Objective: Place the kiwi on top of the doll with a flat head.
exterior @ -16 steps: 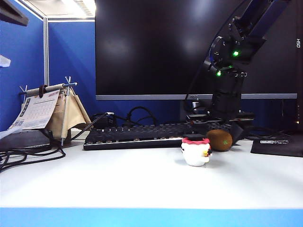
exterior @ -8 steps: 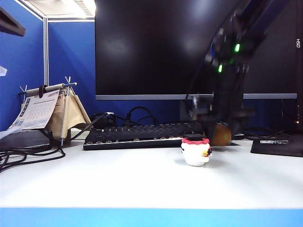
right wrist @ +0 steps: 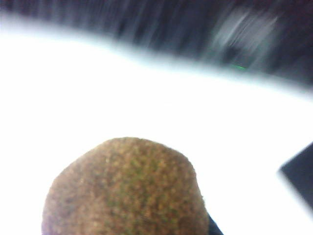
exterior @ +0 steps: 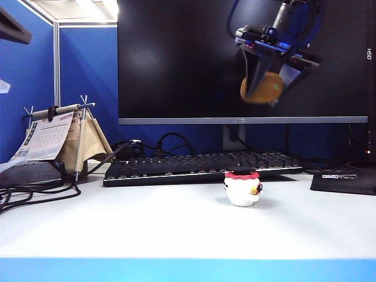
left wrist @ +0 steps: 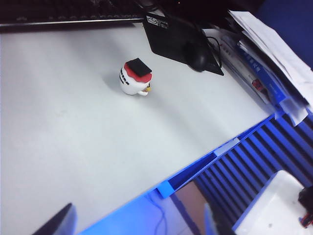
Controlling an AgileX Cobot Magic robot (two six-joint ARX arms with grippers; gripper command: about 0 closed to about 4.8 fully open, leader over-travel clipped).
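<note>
one kiwi clamped in right gripper jaws high above one doll; left gripper jaws wide, empty, off to doll's side

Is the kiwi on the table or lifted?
Lifted: the right end effector holds the kiwi high before the monitor, above the doll.

The kiwi is showing fuzzy brown skin. The doll is wearing white with a red frill and black top, sitting on the pale grey tabletop.

Bright overhead light — right wrist view motion-blurred, overexposed white table — exterior sharp.
</note>
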